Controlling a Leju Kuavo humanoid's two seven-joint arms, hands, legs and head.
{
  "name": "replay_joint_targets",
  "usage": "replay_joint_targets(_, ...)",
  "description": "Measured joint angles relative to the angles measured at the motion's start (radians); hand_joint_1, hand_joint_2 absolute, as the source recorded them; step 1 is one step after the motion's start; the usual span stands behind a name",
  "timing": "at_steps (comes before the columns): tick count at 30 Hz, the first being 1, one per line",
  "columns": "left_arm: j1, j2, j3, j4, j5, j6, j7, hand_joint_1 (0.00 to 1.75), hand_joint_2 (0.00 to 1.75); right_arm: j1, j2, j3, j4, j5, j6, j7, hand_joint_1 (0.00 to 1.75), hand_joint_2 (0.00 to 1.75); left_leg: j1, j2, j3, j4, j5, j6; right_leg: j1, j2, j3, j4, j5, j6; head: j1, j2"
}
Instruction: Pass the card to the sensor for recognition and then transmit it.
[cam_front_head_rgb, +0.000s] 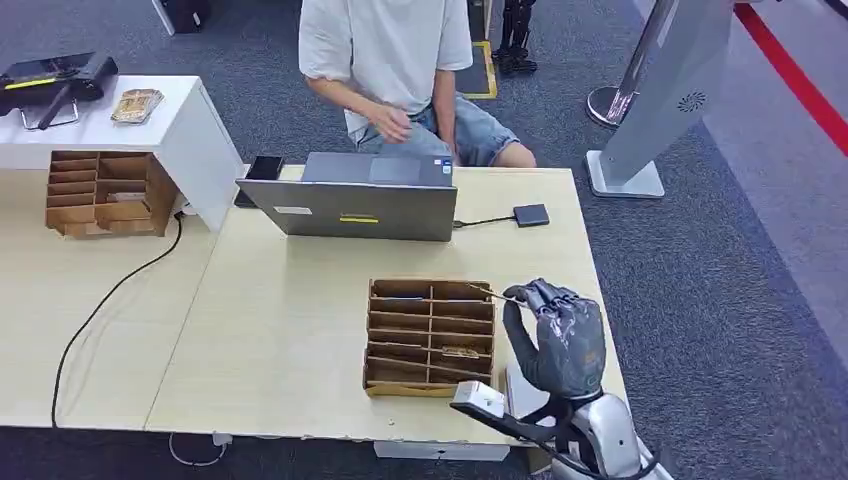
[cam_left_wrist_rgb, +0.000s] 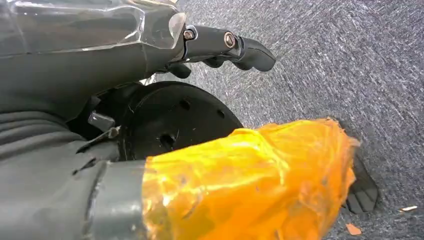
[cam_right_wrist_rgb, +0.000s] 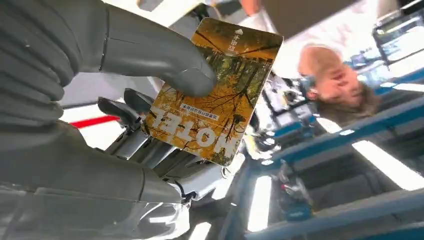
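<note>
In the head view the right hand (cam_front_head_rgb: 556, 335) is raised just beside the wooden sorter (cam_front_head_rgb: 431, 337) at the near right corner of the tabletop (cam_front_head_rgb: 290, 330), pinching the card (cam_front_head_rgb: 492, 294) edge-on so it reads as a thin line. The sensor is hard to pick out; the small dark pad (cam_front_head_rgb: 531, 214) wired to the laptop (cam_front_head_rgb: 356, 208) is my best guess, so the card probably needs carrying forward and laying flat and close over it, face parallel, held steady until it reads. A person (cam_front_head_rgb: 400, 70) sits behind the laptop, likely the one to receive it. The left wrist view shows the left hand (cam_left_wrist_rgb: 220, 47) hanging over carpet with its fingers extended and nothing in them. The right wrist view shows the thumb (cam_right_wrist_rgb: 170, 62) pressing the card's printed face; keep that pinch near the edge so the card stays exposed.
</note>
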Motion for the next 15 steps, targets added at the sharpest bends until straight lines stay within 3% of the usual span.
replay_joint_targets(8, 0.001, -0.003, 0.044, 0.0, 0.0, 0.0, -0.016, 0.0, 0.0, 0.114, 0.003, -0.079, -0.011, -0.127, 0.006, -0.035, 1.75, 1.75, 0.0, 0.0, 0.0, 0.0, 0.0, 0.0, 0.0, 0.0, 0.0, 0.0, 0.0, 0.0, 0.0, 0.0)
replay_joint_targets(15, 0.002, -0.003, 0.085, 0.0, 0.0, 0.0, -0.024, 0.0, 0.0, 0.155, 0.014, -0.143, -0.001, -0.324, 0.099, -0.079, 1.75, 1.75, 0.0, 0.0, 0.0, 0.0, 0.0, 0.0, 0.0, 0.0, 0.0, 0.0, 0.0, 0.0, 0.0, 0.0)
